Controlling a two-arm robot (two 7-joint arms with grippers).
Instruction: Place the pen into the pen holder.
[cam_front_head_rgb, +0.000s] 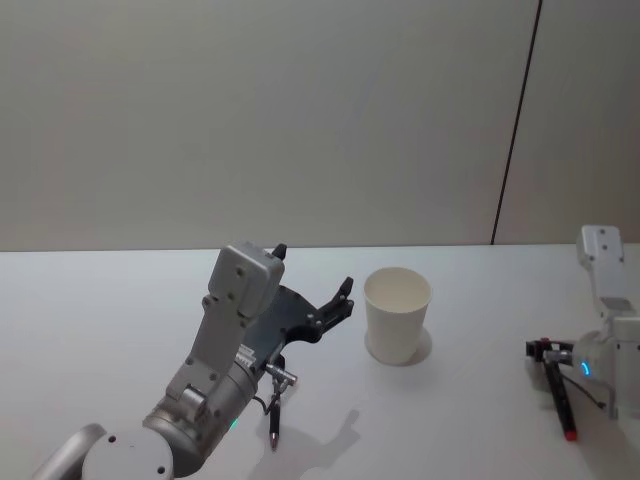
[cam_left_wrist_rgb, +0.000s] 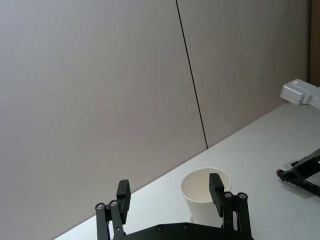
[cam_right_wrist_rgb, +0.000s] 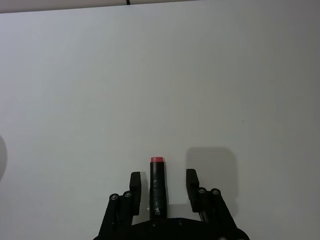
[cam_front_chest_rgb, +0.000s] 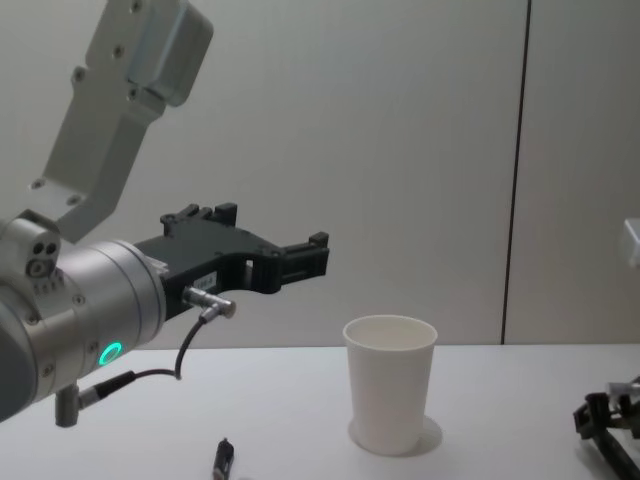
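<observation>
Right gripper (cam_right_wrist_rgb: 163, 176): low over the table (cam_front_head_rgb: 100, 320). Fingers (cam_right_wrist_rgb: 135, 182) parted and clamped on nothing. They straddle the pen (cam_right_wrist_rgb: 157, 187) with a gap showing on each side.

Pen: black barrel, red end. It lies flat on the table between the right gripper's fingers, red end pointing out past the fingertips.

Left gripper (cam_front_head_rgb: 314, 268): raised above the table, fingers spread wide, empty, touching nothing.

Cup (cam_front_head_rgb: 397, 315): white paper, upright, mouth open. It stands on the table just ahead of the left gripper's fingertips and lower than them, apart from them. It is well apart from the right gripper and the pen.

Second pen (cam_front_head_rgb: 273, 425): dark, lying on the table beneath the left arm, behind its fingertips.

Table: white and plain, bearing the cup and both pens.

Wall (cam_front_head_rgb: 250, 120): pale grey panels behind the table, with one dark vertical seam (cam_front_head_rgb: 515, 120) beyond the cup.
</observation>
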